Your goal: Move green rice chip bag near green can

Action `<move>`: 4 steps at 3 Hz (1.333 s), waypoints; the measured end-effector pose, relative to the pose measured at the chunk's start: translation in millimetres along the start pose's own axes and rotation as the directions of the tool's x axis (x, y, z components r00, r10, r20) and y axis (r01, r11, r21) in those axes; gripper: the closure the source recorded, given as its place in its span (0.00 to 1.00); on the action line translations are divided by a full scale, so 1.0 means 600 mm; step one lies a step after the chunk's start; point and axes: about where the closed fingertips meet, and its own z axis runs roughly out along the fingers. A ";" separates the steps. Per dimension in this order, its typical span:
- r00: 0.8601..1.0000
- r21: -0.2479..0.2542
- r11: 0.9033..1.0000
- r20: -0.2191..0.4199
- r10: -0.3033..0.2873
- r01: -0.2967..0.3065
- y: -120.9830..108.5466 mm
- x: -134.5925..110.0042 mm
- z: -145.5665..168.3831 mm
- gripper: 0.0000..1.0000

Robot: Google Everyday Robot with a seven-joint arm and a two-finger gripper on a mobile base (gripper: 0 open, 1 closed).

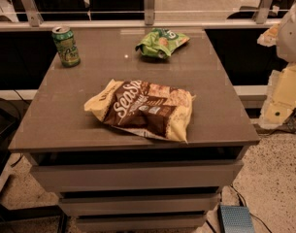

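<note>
Item 1. Green rice chip bag (162, 42): small, crinkled, bright green with white lettering. It lies flat beyond the brown-and-cream chip bag (142, 109), towards the far edge and slightly right of it. The two are apart, and nothing grips or touches the small bag.

Item 2. Green can (66, 46): upright, silver top rim, yellow-green label. It stands beyond and well to the left of the brown-and-cream chip bag, near the far left corner, well apart from item 1.

Item 3. Brown-and-cream chip bag: large, lying flat, printed side up. It serves as the reference for this list.

Item 4. Table (225, 110): grey-brown top under the brown-and-cream chip bag, with stepped drawer-like tiers below its front edge.

Item 5. Gripper (292, 30): pale body at the frame's edge, far right of and beyond the brown-and-cream chip bag, off the tabletop and holding nothing visible. Whether it is apart or together cannot be told.

Item 6. Blue-grey box (235, 218): on the speckled floor, below and right of the brown-and-cream chip bag.
</note>
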 end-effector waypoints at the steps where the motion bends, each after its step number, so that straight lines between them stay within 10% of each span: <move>1: 1.000 0.013 1.000 0.009 -0.006 0.006 -0.003 -0.002 -0.002 0.00; 4: 0.965 0.171 0.985 0.255 -0.064 0.020 -0.203 -0.112 0.127 0.00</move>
